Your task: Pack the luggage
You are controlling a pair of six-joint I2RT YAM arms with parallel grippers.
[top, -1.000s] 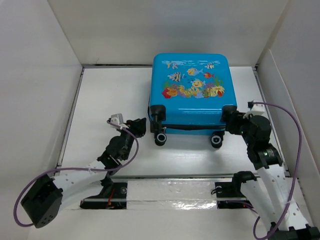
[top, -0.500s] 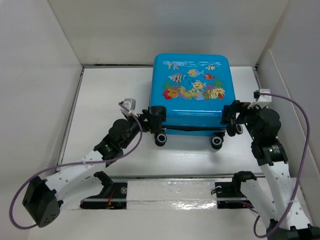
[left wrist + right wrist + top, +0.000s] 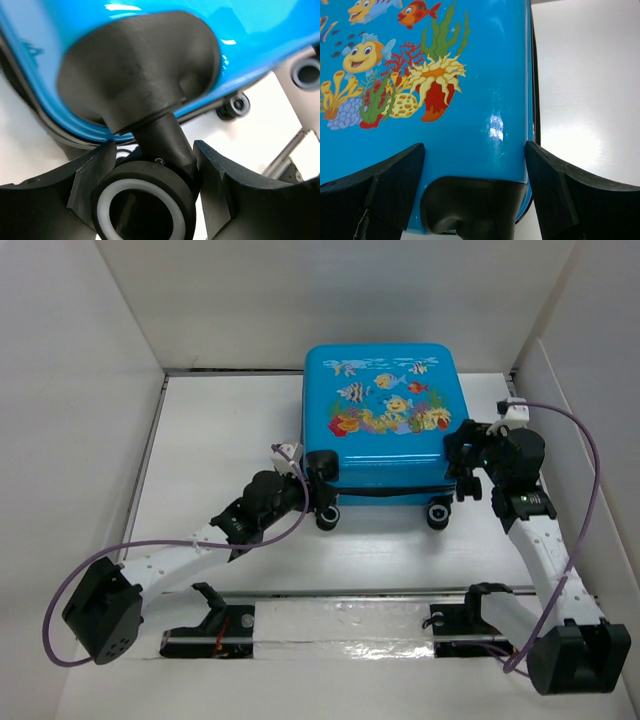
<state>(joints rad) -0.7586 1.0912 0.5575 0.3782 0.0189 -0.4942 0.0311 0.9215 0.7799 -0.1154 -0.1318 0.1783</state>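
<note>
Between your left fingers sits a black wheel of the luggage, with one finger close against each side. You cannot tell whether they clamp it or merely flank it. Your right fingers stand wide apart astride a wheel-end corner of the blue shell, one on the fish-printed lid side, the other just outside the zipper edge, with the black corner moulding between them. Beyond both pairs of fingers, the luggage lies closed, lid up, on the white table.
</note>
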